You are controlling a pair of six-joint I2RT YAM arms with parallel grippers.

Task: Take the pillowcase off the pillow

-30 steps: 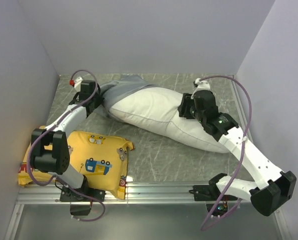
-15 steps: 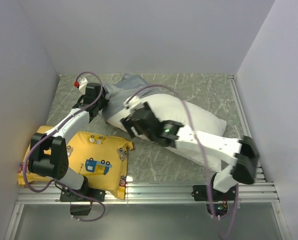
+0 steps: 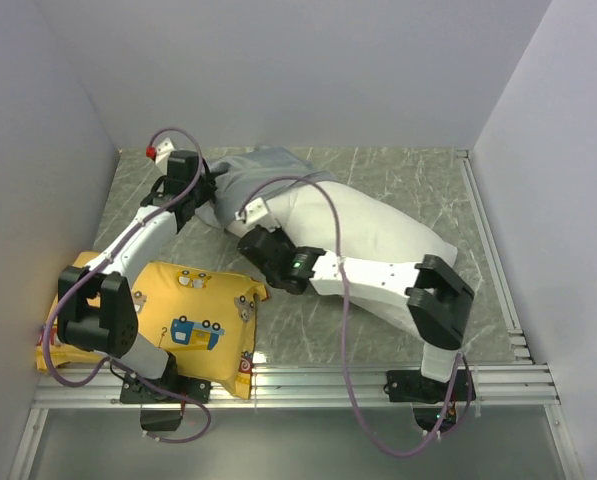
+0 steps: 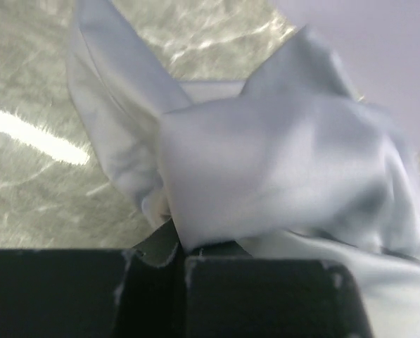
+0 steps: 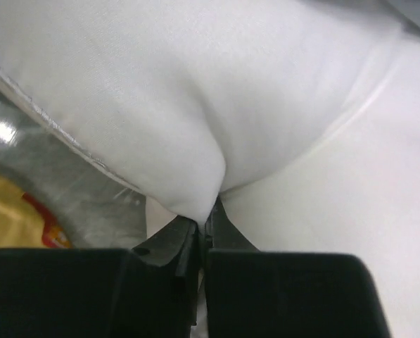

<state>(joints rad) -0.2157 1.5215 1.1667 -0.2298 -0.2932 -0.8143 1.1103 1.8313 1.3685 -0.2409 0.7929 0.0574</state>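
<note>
At the left jaws: pressed together on a fold of the pillowcase (image 4: 266, 169), with no gap to be seen between them. Just ahead of them, grey, slightly shiny cloth heaped in a soft lump. To their left, one flap standing up over the marbled bench (image 4: 27, 84).

At the right jaws: closed on a pinch of the pillow (image 5: 195, 91), the white skin drawn into a small peak right at the tips. Above and to both sides of them, plump white filling most of the right wrist view. Down to their left, a strip of bench and a sliver of the yellow cushion (image 5: 13, 204).

Seen from overhead:
- Pillowcase bunched between the left jaws and the far left end of the pillow, covering only that end.
- Rest of the pillow bare and white, running from the right jaws away to the right across the bench, sloping down from its raised left end.
- Right jaws biting the pillow's near left edge.
- Left jaws beyond them and a little to the left, the two sets near each other but apart.
- Right arm (image 3: 368, 275) folded back along the pillow's near side, left arm (image 3: 143, 225) stretched out to the far left.
- Yellow cushion flat on the near left of the bench, nearer than both sets of jaws, beside the left arm's base, apart from pillow and pillowcase.
</note>
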